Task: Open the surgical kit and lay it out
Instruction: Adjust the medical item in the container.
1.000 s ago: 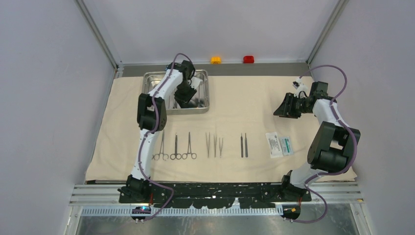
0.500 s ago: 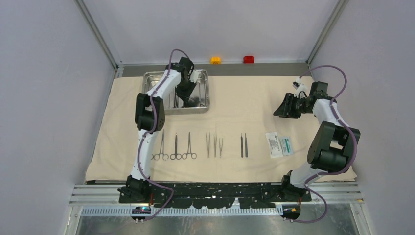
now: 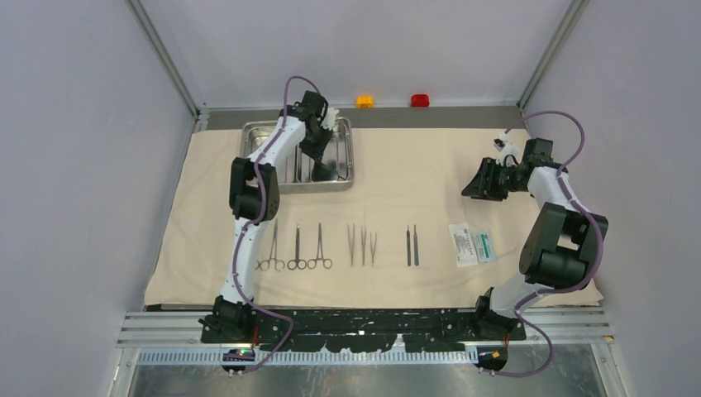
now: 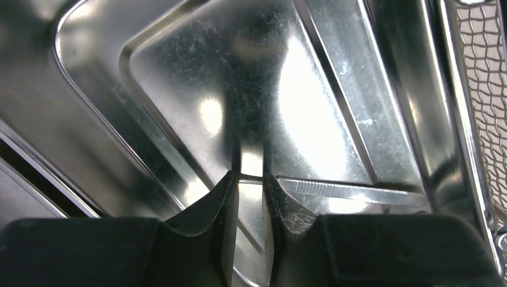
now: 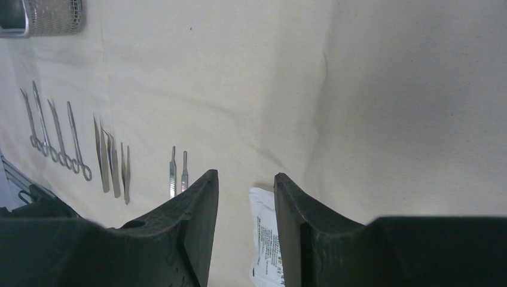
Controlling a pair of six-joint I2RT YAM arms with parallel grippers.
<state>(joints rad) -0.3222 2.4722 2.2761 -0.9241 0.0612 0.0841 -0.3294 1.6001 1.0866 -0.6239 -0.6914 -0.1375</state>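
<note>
Pincers at tray and cloth

My left pincer (image 4: 251, 179) is down in the right compartment of the tray (image 4: 179, 72). Its jaws are a narrow slit apart, and the end of a thin tool (image 4: 347, 190) lies across the gap; I cannot tell whether it is gripped. My right pincer (image 5: 245, 176) hangs part open and empty over the cloth (image 5: 388, 89), near the packet (image 5: 266, 239). Forceps (image 3: 298, 244) and tweezers (image 3: 362, 240) lie in a row.

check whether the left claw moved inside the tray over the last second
Yes. The left claw shifted away, toward the steel tray's far wall.
</note>
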